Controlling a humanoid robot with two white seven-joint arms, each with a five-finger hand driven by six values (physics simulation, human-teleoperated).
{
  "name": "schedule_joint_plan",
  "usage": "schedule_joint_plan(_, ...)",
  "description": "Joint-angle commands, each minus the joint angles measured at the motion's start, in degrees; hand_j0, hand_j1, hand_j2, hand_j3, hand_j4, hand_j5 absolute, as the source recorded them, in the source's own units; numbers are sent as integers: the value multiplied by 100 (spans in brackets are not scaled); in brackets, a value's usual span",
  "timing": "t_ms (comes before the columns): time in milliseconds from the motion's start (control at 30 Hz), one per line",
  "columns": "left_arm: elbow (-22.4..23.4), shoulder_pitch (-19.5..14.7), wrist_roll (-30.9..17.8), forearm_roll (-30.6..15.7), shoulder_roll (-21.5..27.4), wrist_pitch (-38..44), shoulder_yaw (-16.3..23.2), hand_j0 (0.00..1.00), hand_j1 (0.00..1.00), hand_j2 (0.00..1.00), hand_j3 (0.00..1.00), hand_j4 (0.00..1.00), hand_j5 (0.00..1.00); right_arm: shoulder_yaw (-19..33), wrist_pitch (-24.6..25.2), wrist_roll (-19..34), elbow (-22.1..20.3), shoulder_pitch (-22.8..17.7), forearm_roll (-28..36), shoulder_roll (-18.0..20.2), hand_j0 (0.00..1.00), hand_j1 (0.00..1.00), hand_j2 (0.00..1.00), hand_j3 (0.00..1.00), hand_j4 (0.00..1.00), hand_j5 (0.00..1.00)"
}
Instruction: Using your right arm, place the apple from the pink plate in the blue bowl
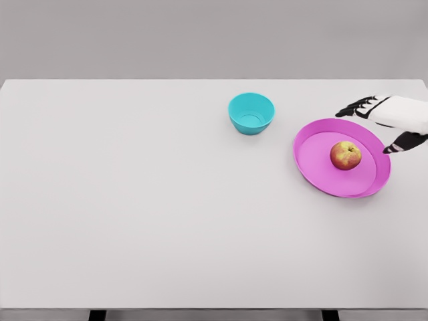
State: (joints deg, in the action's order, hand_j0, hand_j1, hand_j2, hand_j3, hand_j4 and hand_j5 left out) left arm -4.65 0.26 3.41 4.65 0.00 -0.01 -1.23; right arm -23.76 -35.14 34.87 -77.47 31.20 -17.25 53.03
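A red and yellow apple (346,155) lies on the pink plate (314,164) at the right side of the white table. The blue bowl (251,112) stands empty to the plate's upper left. My right hand (374,127) comes in from the right edge and hovers over the plate's far right rim, a short way from the apple. Its black fingers (356,107) are spread and the thumb (402,143) points toward the plate; it holds nothing. My left arm does not show.
The white table (134,200) spreads wide to the left and front of the plate. Its front edge runs along the bottom of the view, with two dark legs below.
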Motion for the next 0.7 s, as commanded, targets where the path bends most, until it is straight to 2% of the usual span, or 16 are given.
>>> schedule_joint_plan(0,0,0,1,1,0,1,0,100,100,100,100,100,100,-278,14,13,118,9,28,-135,100,100,100,100,100,100)
schedule_joint_plan(233,0,0,1,1,0,1,0,100,100,100,100,100,100,-463,14,13,469,79,20,-223,100,100,100,100,100,100)
schedule_joint_plan(400,0,0,-7,1,0,1,0,100,100,100,100,100,100,-717,14,13,566,202,20,-284,100,100,100,100,100,100)
schedule_joint_plan(567,0,0,-7,1,0,-8,0,100,100,100,100,100,100,-735,14,13,671,246,20,-380,100,100,100,100,100,100)
schedule_joint_plan(667,0,0,-7,1,0,1,0,100,100,100,100,100,100,-1043,14,13,724,395,20,-390,100,100,100,100,100,100)
